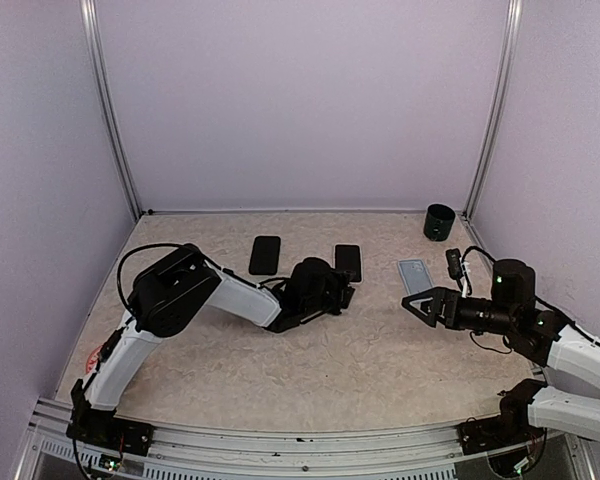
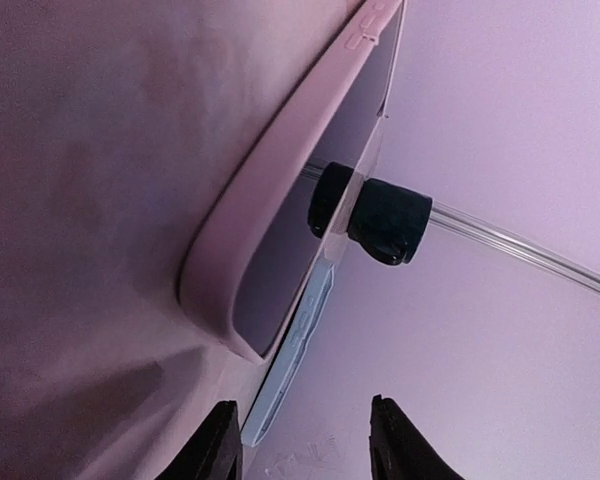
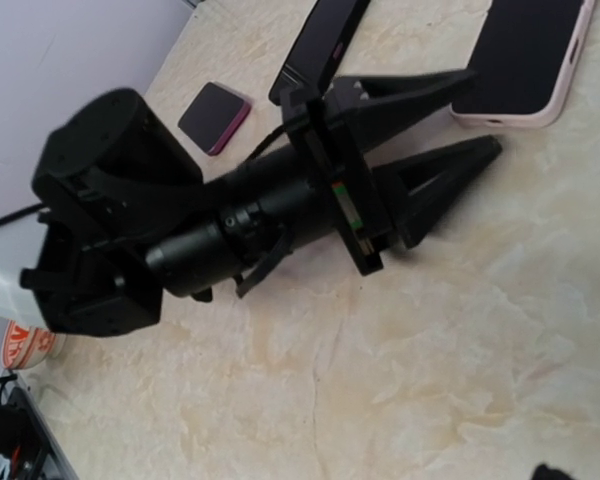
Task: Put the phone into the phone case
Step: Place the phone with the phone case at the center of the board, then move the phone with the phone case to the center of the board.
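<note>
Judging by its look, the dark phone (image 1: 265, 254) is a stiff, thin, slick slab, probably heavy for its size. It lies flat on the table (image 1: 380, 370) just beyond your left forearm (image 1: 242, 296) — take it across its narrow width by the long edges, not on the glass. The pink-rimmed phone case (image 3: 525, 55) lies flat just past the left gripper (image 3: 480, 112), whose fingers stand apart on nothing. The case's rim looks soft and light, so expect it to skate unless pinned. Its glossy black inside could be a screen — you cannot tell. Your right gripper (image 1: 417, 308) is spread wide and empty, near a pale flat slab (image 1: 414, 273). The dark cup (image 1: 439, 221) stands well clear in the far corner.
</note>
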{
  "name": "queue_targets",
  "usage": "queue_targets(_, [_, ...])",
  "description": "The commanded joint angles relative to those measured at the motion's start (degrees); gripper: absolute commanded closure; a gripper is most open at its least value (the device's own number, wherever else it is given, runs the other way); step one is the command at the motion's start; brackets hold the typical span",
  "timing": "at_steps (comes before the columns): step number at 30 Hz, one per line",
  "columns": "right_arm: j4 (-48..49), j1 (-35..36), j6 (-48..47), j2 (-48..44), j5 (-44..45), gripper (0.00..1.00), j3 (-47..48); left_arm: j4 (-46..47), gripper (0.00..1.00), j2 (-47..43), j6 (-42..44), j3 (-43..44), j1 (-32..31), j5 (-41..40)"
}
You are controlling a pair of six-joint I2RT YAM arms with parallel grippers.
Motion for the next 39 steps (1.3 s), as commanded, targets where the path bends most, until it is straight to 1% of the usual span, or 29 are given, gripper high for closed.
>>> queue_targets(1, [0.02, -0.4, 0.37, -1.06, -0.37, 0.0, 0.02, -6.24, 0.56, -2.77, 1.8, 3.84, -0.04, -1.14])
queue_targets(6, [-1.15, -0.4, -0.25, -1.65, 0.43, 0.0, 0.29, -6.1, 0.56, -3.2, 4.12, 4.38, -0.18, -1.32])
queue_targets(11, [-2.05, -0.44, -1.3, -1.27, 1.0, 0.0, 0.71, -6.6, 0.53, -5.14, 9.89, 4.9, -0.19, -0.2])
queue_targets(15, [-3.22, -0.4, -2.6, -0.9, 2.22, 0.0, 1.73, -8.42, 0.51, -8.77, 16.42, 3.93, -0.21, 0.6])
queue_targets(20, [-4.17, -0.38, -4.24, -0.24, 3.99, 0.0, 3.16, -9.38, 0.47, -14.27, 22.57, -0.08, -0.3, 1.23])
queue_targets(23, [-4.39, -0.4, -4.98, 0.46, 4.66, 0.0, 3.82, -11.17, 0.47, -18.19, 27.92, -2.12, -0.77, 0.8])
queue_targets(26, [-5.04, -0.4, -6.04, 1.48, 5.56, 0.0, 4.73, -13.82, 0.46, -22.4, 35.89, -4.25, -1.67, -2.91])
queue_targets(28, [-6.15, -0.41, -7.06, 2.32, 6.67, 0.0, 5.51, -16.82, 0.46, -25.17, 43.2, -4.71, -2.64, -6.67])
queue_targets(31, [-7.97, -0.4, -8.73, 3.77, 8.48, 0.0, 6.87, -22.42, 0.45, -28.54, 51.49, -5.36, -3.65, -11.67])
queue_targets(34, [-8.85, -0.4, -9.8, 4.7, 10.09, 0.0, 7.69, -25.13, 0.44, -32.13, 56.8, -8.95, -4.21, -15.85])
queue_targets(36, [-9.57, -0.4, -10.64, 5.49, 11.92, 0.0, 8.36, -26.14, 0.39, -34.54, 59.54, -11.86, -4.51, -19.19])
queue_targets(39, [-10.73, -0.4, -12.14, 7.21, 14.33, 0.0, 9.5, -27.84, 0.3, -38.59, 62.42, -16.31, -4.51, -22.71])
